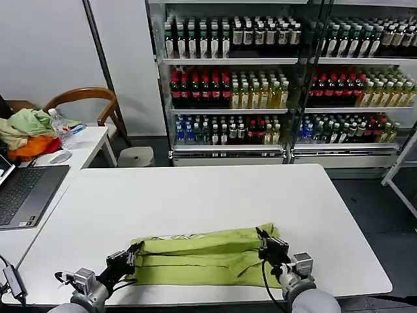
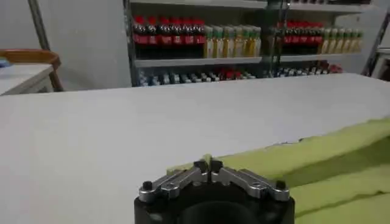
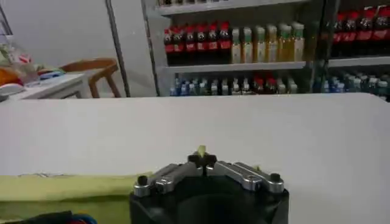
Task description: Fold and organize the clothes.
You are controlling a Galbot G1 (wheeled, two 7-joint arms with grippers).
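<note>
Both my grippers, left (image 1: 133, 251) and right (image 1: 264, 236), pinch the shirt (image 1: 202, 257) ends low in frame; uneven pull could slip cloth, skewing the fold.

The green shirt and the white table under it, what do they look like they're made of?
The T-shirt looks like soft matte cotton-type knit: it creases and folds limply. The table seems a smooth, hard white laminate or painted board, faintly sheeny; I can't tell which. Both the left gripper and right gripper pinch the shirt's edges.
</note>
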